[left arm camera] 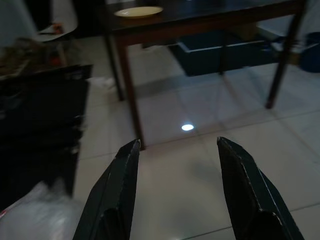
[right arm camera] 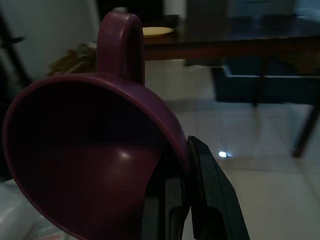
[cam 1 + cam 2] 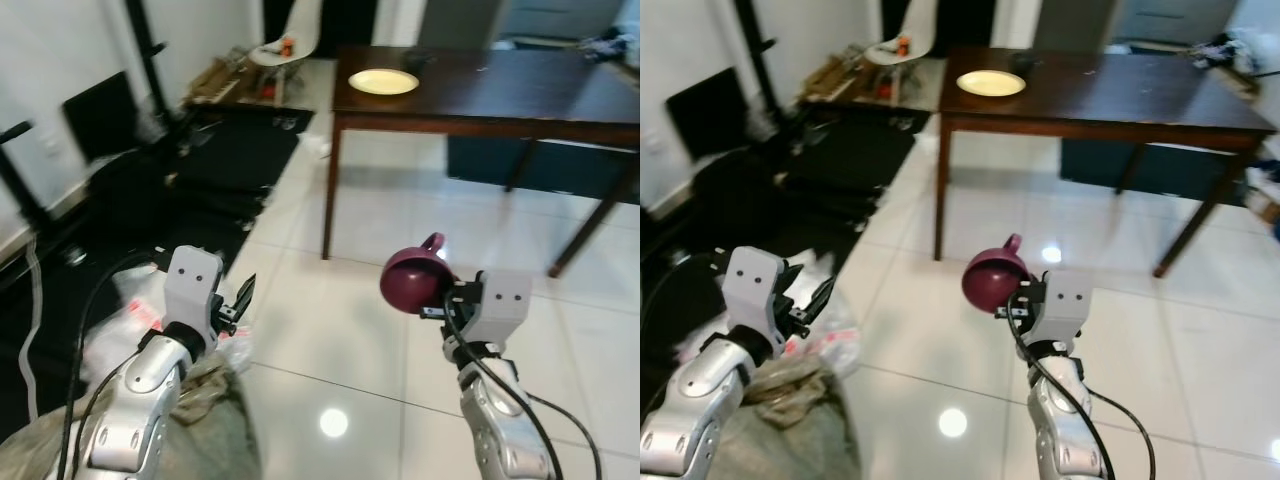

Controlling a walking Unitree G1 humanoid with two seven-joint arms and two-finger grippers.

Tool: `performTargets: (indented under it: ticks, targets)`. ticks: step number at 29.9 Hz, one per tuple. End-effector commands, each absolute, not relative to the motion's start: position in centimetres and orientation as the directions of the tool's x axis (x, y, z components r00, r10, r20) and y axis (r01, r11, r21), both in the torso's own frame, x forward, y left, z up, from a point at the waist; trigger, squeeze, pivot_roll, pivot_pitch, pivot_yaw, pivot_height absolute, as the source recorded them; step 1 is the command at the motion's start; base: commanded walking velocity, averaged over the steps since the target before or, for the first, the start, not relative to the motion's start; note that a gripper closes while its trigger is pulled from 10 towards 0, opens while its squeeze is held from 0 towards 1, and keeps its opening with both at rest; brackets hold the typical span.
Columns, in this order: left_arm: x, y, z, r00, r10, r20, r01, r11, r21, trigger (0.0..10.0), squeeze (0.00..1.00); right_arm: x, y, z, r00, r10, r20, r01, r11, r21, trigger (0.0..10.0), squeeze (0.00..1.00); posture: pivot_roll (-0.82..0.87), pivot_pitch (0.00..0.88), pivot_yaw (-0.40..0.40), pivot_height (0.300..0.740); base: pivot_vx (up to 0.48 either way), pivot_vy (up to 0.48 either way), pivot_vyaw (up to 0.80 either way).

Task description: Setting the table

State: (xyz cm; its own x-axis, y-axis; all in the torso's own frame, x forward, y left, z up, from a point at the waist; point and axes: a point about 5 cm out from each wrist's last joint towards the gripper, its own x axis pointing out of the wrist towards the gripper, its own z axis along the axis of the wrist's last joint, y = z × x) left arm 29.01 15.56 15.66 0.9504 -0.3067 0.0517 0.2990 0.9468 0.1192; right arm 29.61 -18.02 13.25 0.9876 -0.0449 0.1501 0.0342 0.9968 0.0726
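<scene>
My R gripper [image 3: 440,305] clamped on rim of maroon plastic cup [image 3: 413,277], held over white tile floor [image 3: 380,250] | L gripper [image 1: 177,150] fingers apart, nothing held | round yellow plate [image 3: 383,82] on dark wooden table [image 3: 520,95] ahead

No writing, label, brand, number or sign can be read on anything here; all surfaces that show are plain or too blurred to tell.
</scene>
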Motion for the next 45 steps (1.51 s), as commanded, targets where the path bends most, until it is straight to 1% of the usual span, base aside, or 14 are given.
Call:
performTargets:
  ticks: [1, 15, 19, 23, 45]
  targets:
    - [28.8, 15.7, 15.3, 0.952, -0.306, 0.034, 0.300, 0.948, 0.109, 10.0, 0.00, 29.5, -17.8, 13.0, 0.989, -0.044, 0.141, 0.033, 0.996, 0.082, 10.0, 0.00, -0.02, 0.004, 0.070, 0.740, 0.000, 0.000, -0.80]
    - [29.0, 15.5, 15.3, 0.949, -0.312, 0.038, 0.306, 0.945, 0.118, 10.0, 0.00, 29.6, -17.9, 13.0, 0.989, -0.044, 0.144, 0.033, 0.996, 0.077, 10.0, 0.00, -0.02, 0.000, 0.068, 0.740, 0.000, 0.000, -0.80]
    - [29.0, 15.4, 15.5, 0.948, -0.311, 0.062, 0.302, 0.945, 0.128, 10.0, 0.00, 29.5, -17.9, 13.0, 0.988, -0.043, 0.149, 0.031, 0.996, 0.083, 10.0, 0.00, -0.03, 0.000, 0.067, 0.740, 0.000, 0.000, -0.75]
    - [29.2, 15.4, 15.7, 0.951, -0.298, 0.085, 0.284, 0.948, 0.140, 10.0, 0.00, 29.6, -17.8, 13.1, 0.987, -0.034, 0.155, 0.024, 0.997, 0.072, 10.0, 0.00, -0.03, 0.000, 0.066, 0.740, 0.435, 0.000, 0.00]
    - [29.3, 14.3, 15.8, 0.937, -0.334, 0.098, 0.320, 0.938, 0.133, 10.0, 0.00, 29.5, -18.0, 13.0, 0.987, -0.052, 0.151, 0.041, 0.997, 0.073, 10.0, 0.00, -0.03, 0.000, 0.072, 0.740, 0.469, 0.000, 0.00]
